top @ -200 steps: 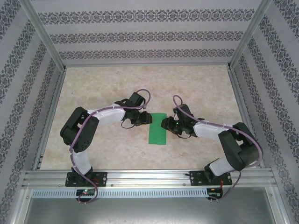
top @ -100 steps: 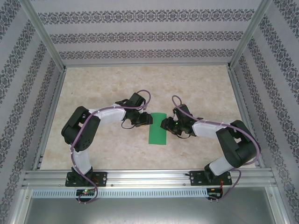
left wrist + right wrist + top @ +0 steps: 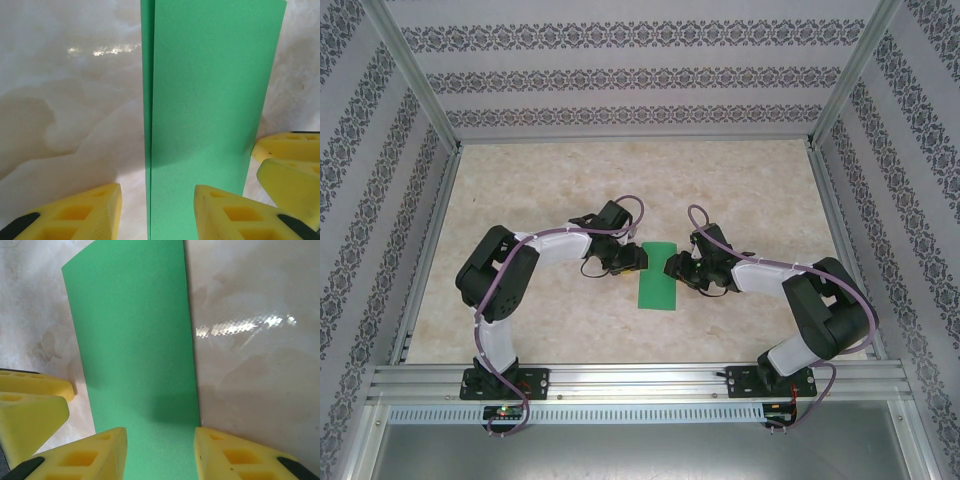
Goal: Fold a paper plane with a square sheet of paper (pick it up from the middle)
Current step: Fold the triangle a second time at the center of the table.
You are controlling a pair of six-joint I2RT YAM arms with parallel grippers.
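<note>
The square sheet of paper (image 3: 657, 277) lies folded in half only, with the nose and wing folds left to do, and the left gripper (image 3: 157, 200) and right gripper (image 3: 160, 440) are both parted and empty.

My left gripper (image 3: 157, 194) and right gripper (image 3: 160, 435) face each other across the folded green sheet (image 3: 657, 277), tips near each other. Each blocks the other from going straight across. Both jaws stand apart, and the sheet lies flat under them, so it's no obstacle in height. The table (image 3: 550, 180) is bare over the far half and out to both sides, free passage there. The strip between my two bases is bare too. Limits are the patterned walls (image 3: 640, 80) at back and sides, the metal corner posts (image 3: 420, 85), and the aluminium rail (image 3: 640, 380) at the near edge. My left elbow (image 3: 495, 275) and right elbow (image 3: 835, 315) bulk out toward the side walls and narrow those lanes.
</note>
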